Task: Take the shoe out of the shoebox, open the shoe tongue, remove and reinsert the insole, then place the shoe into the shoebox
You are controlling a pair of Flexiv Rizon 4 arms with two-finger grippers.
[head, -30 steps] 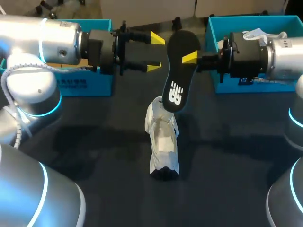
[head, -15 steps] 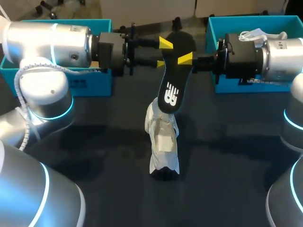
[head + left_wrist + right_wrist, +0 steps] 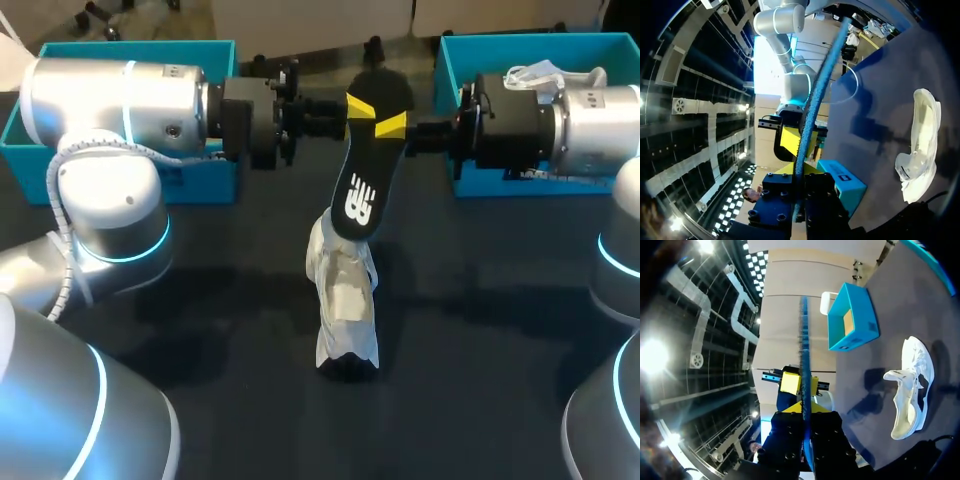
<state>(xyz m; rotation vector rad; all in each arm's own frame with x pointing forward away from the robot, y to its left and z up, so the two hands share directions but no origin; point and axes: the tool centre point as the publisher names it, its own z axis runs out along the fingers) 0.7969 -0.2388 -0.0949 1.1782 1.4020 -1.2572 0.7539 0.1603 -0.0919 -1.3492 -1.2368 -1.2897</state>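
A black insole (image 3: 362,190) with a white logo is held nearly flat high above the table, its near end overlapping the white shoe (image 3: 345,300) in the head view. My left gripper (image 3: 358,104) and right gripper (image 3: 393,125) meet at its far part from opposite sides, each shut on it. In the left wrist view the insole (image 3: 812,105) runs edge-on out from my left gripper (image 3: 799,175), and the shoe (image 3: 922,135) lies on the table beside it. The right wrist view has the insole (image 3: 804,340) edge-on in my right gripper (image 3: 805,412), with the shoe (image 3: 907,385) off to one side.
A blue shoebox (image 3: 120,47) stands at the back left behind my left arm. A second blue box (image 3: 540,45) at the back right holds something white (image 3: 545,72). The left box (image 3: 852,315) shows beyond the insole in the right wrist view. The dark table (image 3: 200,300) lies around the shoe.
My left arm has moved right to the insole and its fingers have closed on the far part. The insole shifted slightly left. The right arm stayed almost still.
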